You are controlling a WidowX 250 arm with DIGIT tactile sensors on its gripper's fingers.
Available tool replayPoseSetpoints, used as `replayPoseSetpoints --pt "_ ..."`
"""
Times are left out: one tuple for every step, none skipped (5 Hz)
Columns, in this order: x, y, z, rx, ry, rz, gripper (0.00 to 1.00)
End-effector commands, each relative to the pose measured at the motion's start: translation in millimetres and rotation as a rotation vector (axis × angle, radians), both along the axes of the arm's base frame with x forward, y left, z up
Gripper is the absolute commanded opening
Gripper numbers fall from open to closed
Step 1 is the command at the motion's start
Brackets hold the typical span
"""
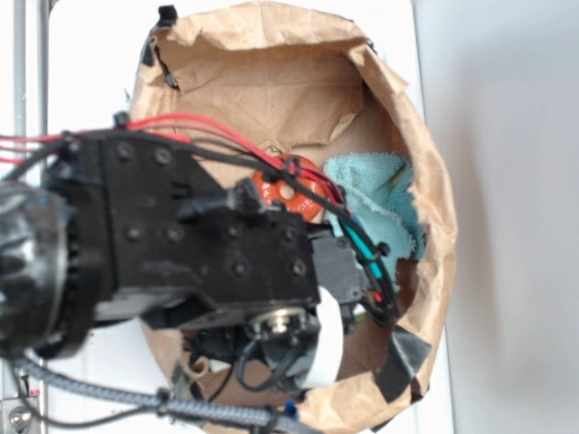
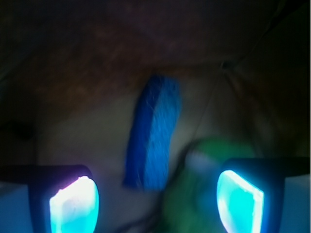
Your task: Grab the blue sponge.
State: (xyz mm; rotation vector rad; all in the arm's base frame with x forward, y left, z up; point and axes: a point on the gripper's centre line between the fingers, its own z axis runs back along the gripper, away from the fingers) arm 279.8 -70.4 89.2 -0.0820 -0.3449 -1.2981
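Gripper point(image 2: 156, 204): fingers spread apart, holding nothing.
Blue sponge point(image 2: 153, 133): just ahead, between the two fingers, not touched.

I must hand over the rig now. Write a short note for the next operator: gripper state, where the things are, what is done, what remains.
Gripper: open, holding nothing; both fingertips glow at the bottom of the wrist view.
Blue sponge: lies ahead of the gripper, between the two fingers' lines, not touched. In the exterior view the arm hides it.
Also in the paper bag: orange ring and teal cloth, beside each other.
Done: gripper lined up over the sponge.
Left: descend, close on the sponge, lift.
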Motion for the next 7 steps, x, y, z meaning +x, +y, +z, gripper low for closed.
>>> replayPoseSetpoints --pt "6 -4 13 -0.033 -0.016 0.010 1.00" --pt "10 -14 2 -0.070 -0.010 -0.042 1.00" --pt "13 -26 -18 -0.069 -0.041 -0.048 1.00" --pt "14 -31 -26 -0.114 -0.038 -0.086 1.00" --pt "15 -45 -49 -0.031 0.009 -0.132 1.00" --pt "9 -42 -38 -0.032 0.022 -0.139 1.00" --pt "2 -27 -5 -0.090 0.003 -0.116 1.00"
